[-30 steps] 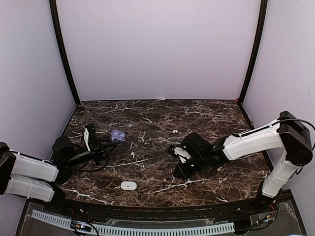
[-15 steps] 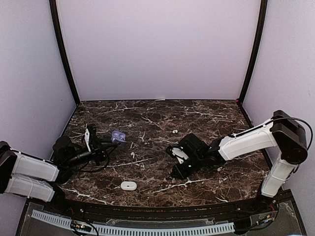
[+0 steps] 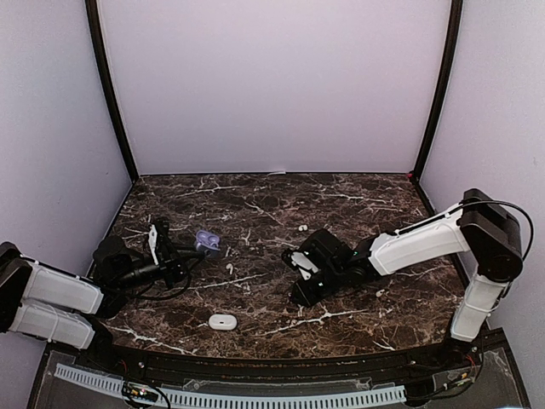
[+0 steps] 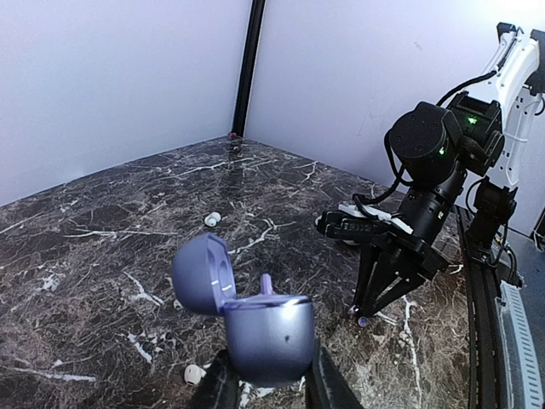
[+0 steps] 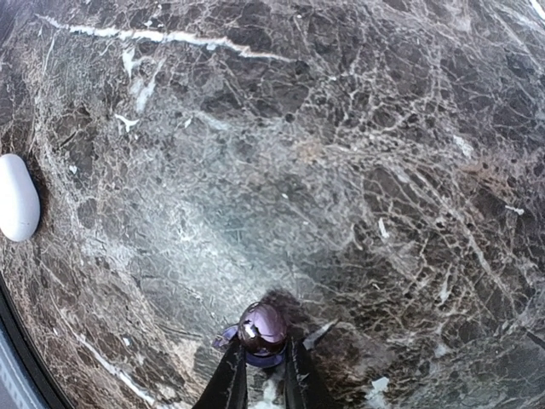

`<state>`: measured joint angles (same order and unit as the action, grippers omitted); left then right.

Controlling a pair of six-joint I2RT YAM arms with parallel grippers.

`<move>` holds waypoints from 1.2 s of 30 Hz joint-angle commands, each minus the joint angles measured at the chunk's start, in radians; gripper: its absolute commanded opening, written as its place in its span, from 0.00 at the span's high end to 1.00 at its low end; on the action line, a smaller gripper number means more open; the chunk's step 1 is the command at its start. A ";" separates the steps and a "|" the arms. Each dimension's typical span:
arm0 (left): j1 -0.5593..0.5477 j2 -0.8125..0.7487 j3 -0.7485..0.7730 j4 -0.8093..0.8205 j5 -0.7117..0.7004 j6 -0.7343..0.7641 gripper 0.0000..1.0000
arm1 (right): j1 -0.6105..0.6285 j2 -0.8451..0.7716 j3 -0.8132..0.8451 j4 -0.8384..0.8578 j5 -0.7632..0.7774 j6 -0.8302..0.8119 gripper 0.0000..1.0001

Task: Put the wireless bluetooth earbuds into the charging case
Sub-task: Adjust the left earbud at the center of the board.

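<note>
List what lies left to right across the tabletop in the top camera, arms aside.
Open lavender case → nearer white earbud → farther white earbud → tiny white bud. The white case is left out because its left-to-right span overlaps those of the first two.

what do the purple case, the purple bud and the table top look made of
Lavender charging case: probably smooth plastic, soft satin highlights. Lavender earbud: glossy plastic, it seems, bright glint. Table: dark marble-look, white veins; stone or laminate, unclear.

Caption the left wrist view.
Left gripper holds the open lavender case; across the marble table, the right gripper touches a lavender earbud.
</note>
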<state>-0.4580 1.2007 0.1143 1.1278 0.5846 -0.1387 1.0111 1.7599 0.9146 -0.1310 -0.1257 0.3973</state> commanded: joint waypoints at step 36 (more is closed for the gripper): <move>0.002 0.026 0.011 0.039 0.039 -0.002 0.88 | -0.011 0.124 0.194 -0.041 0.039 -0.096 0.85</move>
<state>-0.4580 1.2201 0.1143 1.1286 0.6037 -0.1390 1.0054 1.8694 1.0809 -0.1673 -0.1062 0.3290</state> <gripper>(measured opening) 0.263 0.154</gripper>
